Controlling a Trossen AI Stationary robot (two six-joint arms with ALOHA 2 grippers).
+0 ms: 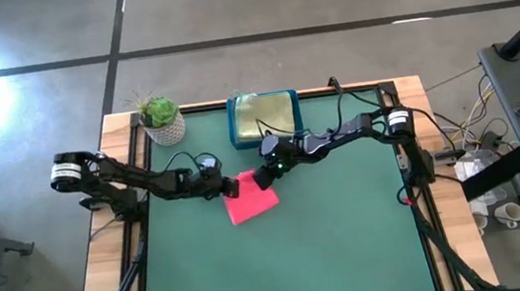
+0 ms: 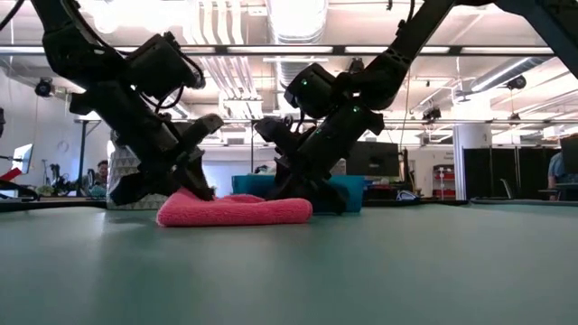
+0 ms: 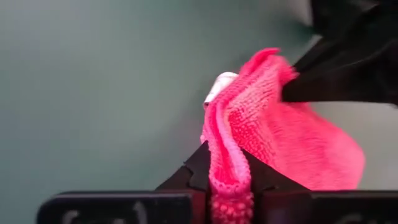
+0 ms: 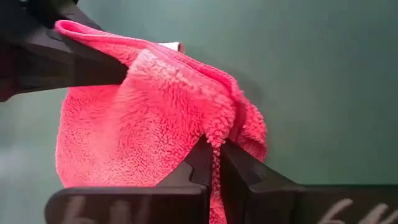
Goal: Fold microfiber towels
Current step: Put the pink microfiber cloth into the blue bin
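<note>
Pink towel point(image 1: 250, 203) corners pinched by both jaws; tray point(image 1: 264, 117) contents unclear.

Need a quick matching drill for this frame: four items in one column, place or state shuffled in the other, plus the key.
Items:
1. hot pink microfiber towel
2. left pincer
3. blue rectangular tray
4. small green potted plant in a white pot

States:
A. at the table's far left corner
B. holds a yellowish cloth, at the far edge
C. lies bunched on the green mat, pinched at two edges
D. shut on the towel's left edge

Pairs: 1-C, 2-D, 3-B, 4-A
</note>
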